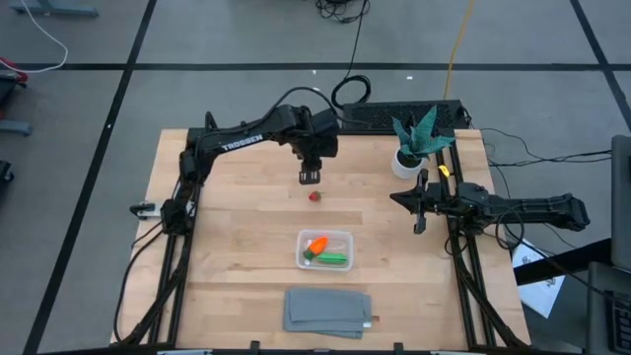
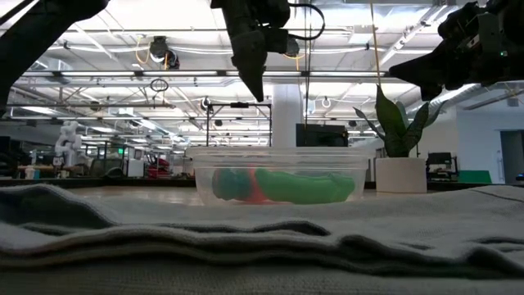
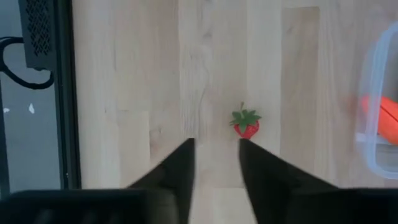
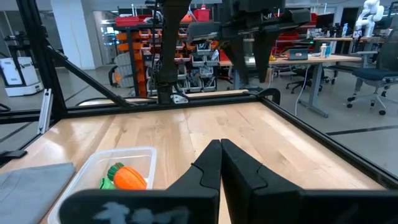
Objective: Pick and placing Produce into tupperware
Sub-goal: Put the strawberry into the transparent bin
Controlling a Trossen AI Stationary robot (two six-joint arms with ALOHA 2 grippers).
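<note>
Here, the scene at the worktable, line by line.
Left gripper: the left gripper (image 1: 310,177) hangs above the far middle of the table (image 1: 237,256), fingers parted by a narrow gap, nothing between them.
Red piece: the small round red piece (image 1: 315,196), leafy green top showing in the left wrist view (image 3: 246,124), lies alone on bare wood, just near of the left gripper and far of the tupperware.
Tupperware: the clear tupperware (image 1: 344,237) sits near the middle of the table, nearer the front edge than the red piece; it holds the orange carrot-like piece (image 1: 317,246) and the elongated green piece (image 1: 333,259), lying side by side.
Right gripper: the right gripper (image 1: 419,210) waits at the right side of the table, fingers pressed together, empty.
Step in hand: by the look of it, fetching the last piece.
Doing it well: in the left wrist view the red piece sits off one fingertip rather than between the two, so centre over it first; widen the gap to clear its leafy top; come straight down; close gently, since a round little thing may well roll or squirt out.
Afterwards: lift clear of the tupperware's rim before releasing over the free space beside the other two.
Count, produce: three; two in, one out.
Count, tupperware: one.
Count, arms: two.
Count, other things: one potted plant (image 1: 415,144) at the far right; one folded grey cloth (image 1: 327,311) at the near edge.
</note>
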